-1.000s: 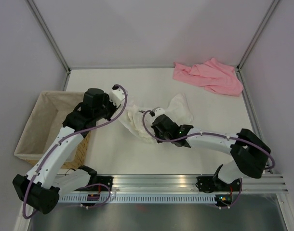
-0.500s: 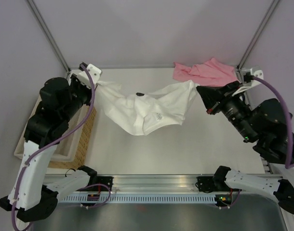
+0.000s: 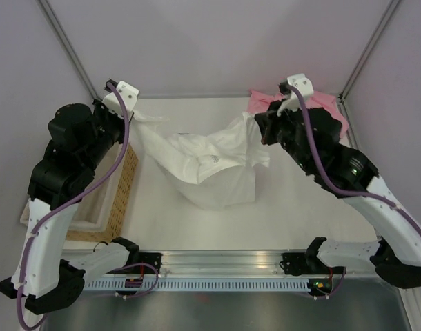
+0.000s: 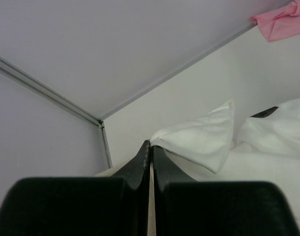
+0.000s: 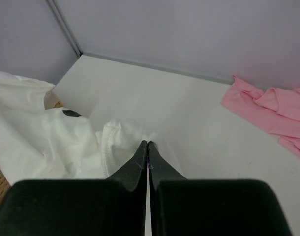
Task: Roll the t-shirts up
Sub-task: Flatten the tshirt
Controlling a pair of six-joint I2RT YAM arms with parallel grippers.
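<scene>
The table (image 3: 300,214) is a plain white top, boxed in on three sides by pale lilac walls (image 3: 217,41) with slim metal posts (image 3: 65,45) running up the back corners. A slotted metal rail (image 3: 224,265) crosses the near edge, where both arms are bolted. A cloth-lined wicker basket (image 3: 123,193) sits at the left edge, partly under the left arm. The pink t-shirt (image 3: 329,107) lies crumpled in the far right corner, half hidden behind the right arm. The white t-shirt (image 3: 210,165) hangs slung between the two arms over the middle of the table, its lower folds sagging onto the surface. The left arm rears up high over the basket and reaches toward the far left corner; the left gripper (image 3: 132,117) has its fingers pressed together on one corner of the white shirt. The right arm rises from its base and leans in toward the back. The right gripper (image 3: 259,125) is likewise pinched tight on the opposite edge of the white cloth, just beside the pink shirt.
</scene>
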